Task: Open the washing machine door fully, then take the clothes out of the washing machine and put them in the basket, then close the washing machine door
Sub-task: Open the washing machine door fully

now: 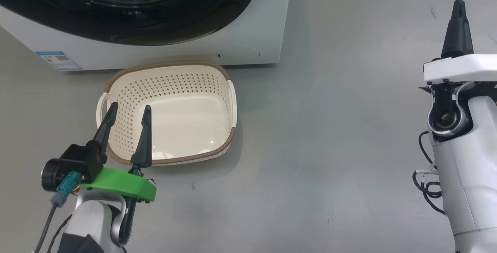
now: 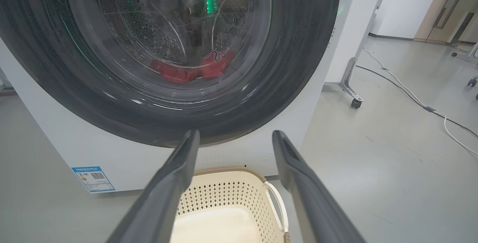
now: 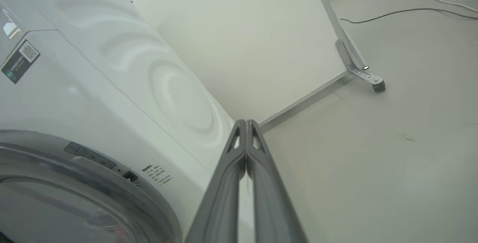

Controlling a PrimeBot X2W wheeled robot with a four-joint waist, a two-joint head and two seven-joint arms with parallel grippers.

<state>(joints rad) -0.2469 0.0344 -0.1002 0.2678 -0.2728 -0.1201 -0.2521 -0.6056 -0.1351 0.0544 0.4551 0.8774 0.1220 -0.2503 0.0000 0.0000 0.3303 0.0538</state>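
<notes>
Washing machine door [image 2: 295, 71] sits shut against the front of the white washing machine [image 1: 248, 47], its wide glossy black rim curving down close to the machine's lower edge. Through the bulging clear glass, the clothes [image 2: 194, 69] lie low in the drum, a bright red heap with part of a number showing.

The basket [image 1: 171, 89] stands on the floor [image 1: 330, 148] just beside the machine's base, below the door. Its far brown rim is close to the white front panel, and nothing is in it. A blue sticker [image 1: 58, 60] marks the base to the basket's left.

The left gripper [image 1: 130, 107] hovers over the basket's near left corner, jaws spread wide. The right gripper [image 1: 459, 4] is well apart from it, off the machine's right corner above bare floor, jaws pressed together on nothing. Between basket and right arm the grey floor lies open. Farther right, a castered leg [image 3: 377, 86] and a cable [image 2: 410, 93] cross the floor.
</notes>
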